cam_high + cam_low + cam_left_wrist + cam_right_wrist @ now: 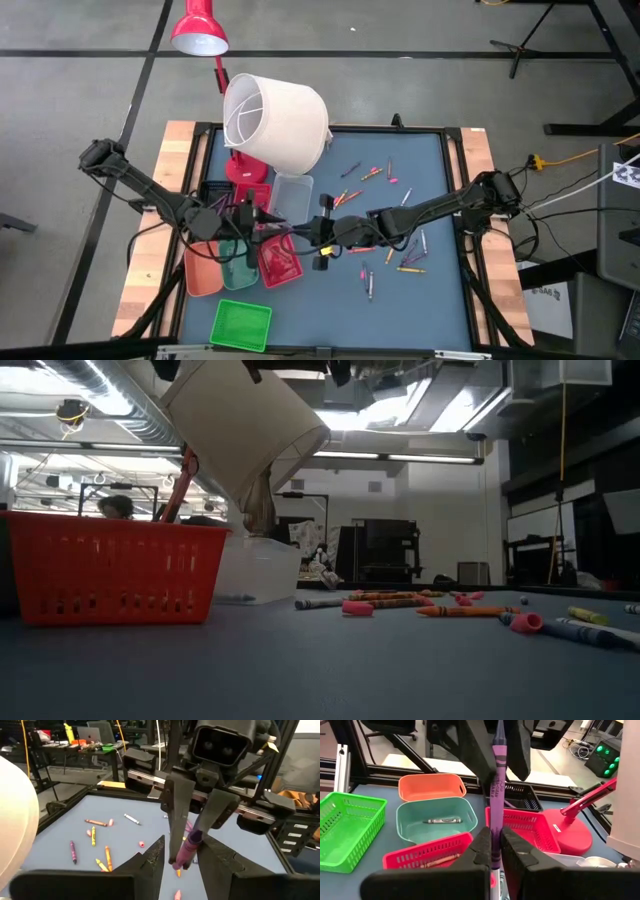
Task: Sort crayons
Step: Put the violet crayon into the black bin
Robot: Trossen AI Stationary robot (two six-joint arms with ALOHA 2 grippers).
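Note:
A purple crayon point(495, 790) is held in the air between my two grippers, over the red basket point(278, 258). My right gripper point(318, 232) reaches in from the table's right and is shut on it. My left gripper point(264, 217) faces it from the left, open. Its fingers point(476, 747) stand close on either side of the crayon's free end, and I cannot tell whether they touch it. More crayons point(370, 172) lie loose on the blue mat. A grey crayon point(442, 820) lies in the teal tray point(437, 827). My right gripper pinches the purple crayon's wrapped body point(495, 827) between its two fingers, near one end. The fingers come about level from the table's right. The crayon sticks out past the fingertips toward my left gripper, lifted clear of everything below.
An orange tray point(203, 272), a green basket point(241, 325), a clear tray point(290, 197) and a black basket point(520, 795) stand around the grippers. A tilted white lampshade point(275, 122) and a red lamp base point(248, 170) stand at the far side. Loose crayons point(410, 262) lie on the right.

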